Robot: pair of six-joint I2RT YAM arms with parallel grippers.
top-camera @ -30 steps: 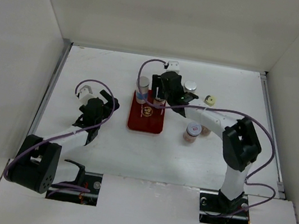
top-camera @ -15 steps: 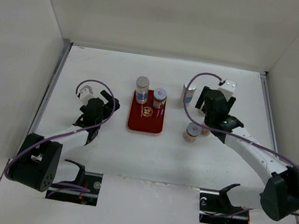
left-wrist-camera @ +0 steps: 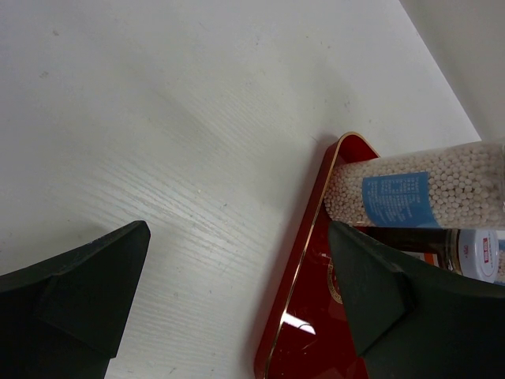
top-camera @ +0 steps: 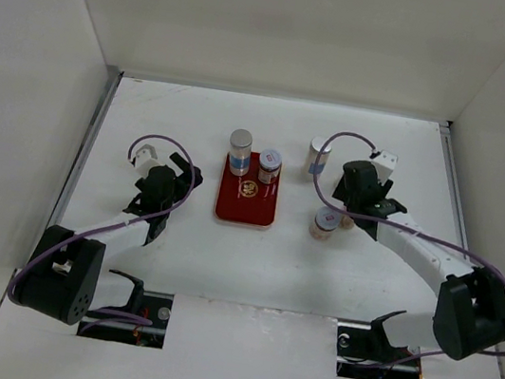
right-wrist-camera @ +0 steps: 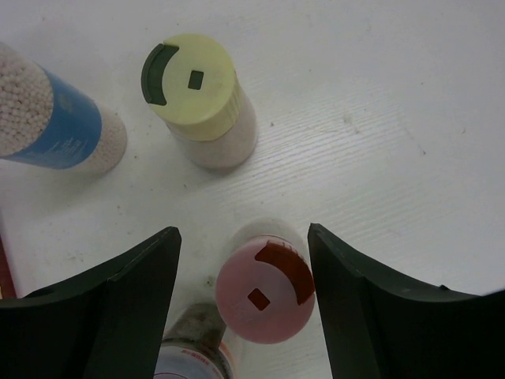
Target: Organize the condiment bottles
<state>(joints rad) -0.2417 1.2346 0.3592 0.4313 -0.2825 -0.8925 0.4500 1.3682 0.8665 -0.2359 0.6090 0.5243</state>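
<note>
Two condiment bottles stand on the red tray: a silver-capped, blue-labelled jar and a shorter jar. My right gripper hangs open over the loose bottles to the right. Its fingers straddle a pink-capped shaker without touching it. Beyond it stand a yellow-capped shaker and a blue-labelled jar. Another jar stands beside the pink one. My left gripper is open and empty, just left of the tray.
White walls enclose the table on three sides. The left wrist view shows the bead-filled, blue-labelled jar and its neighbour at the tray's far end. A metal rail runs along the left edge.
My right arm has swung from the jar on the tray over to the loose bottles on the right, and its jaws have narrowed a little. The left arm is still.
</note>
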